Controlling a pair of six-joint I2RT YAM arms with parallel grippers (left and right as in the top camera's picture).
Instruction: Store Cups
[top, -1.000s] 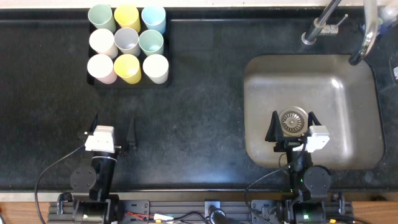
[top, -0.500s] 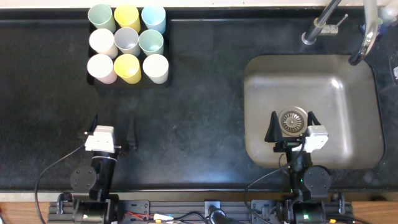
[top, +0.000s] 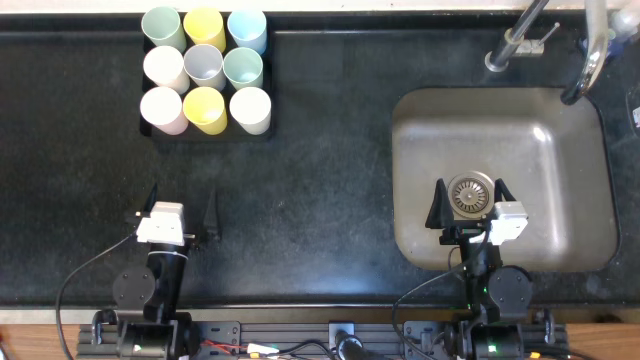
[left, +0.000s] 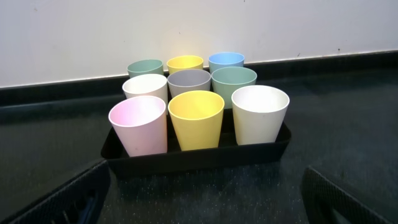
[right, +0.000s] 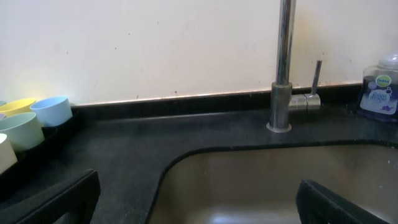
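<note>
Several pastel cups stand upright in a black tray (top: 205, 136) at the back left of the dark counter; the left wrist view shows the same tray (left: 193, 159) with a pink cup (left: 139, 124), a yellow cup (left: 196, 119) and a white cup (left: 260, 114) in its nearest row. My left gripper (top: 183, 208) is held open above the counter well in front of the tray, nothing between its fingers. High over the sink near the drain, my right gripper (top: 471, 202) is open and holds nothing.
A steel sink (top: 560, 125) takes up the right side, with a drain (top: 471, 193) and a faucet (right: 285, 62) behind it. A soap bottle (right: 380, 87) stands at the far right. Bare counter (top: 320, 180) lies between tray and sink.
</note>
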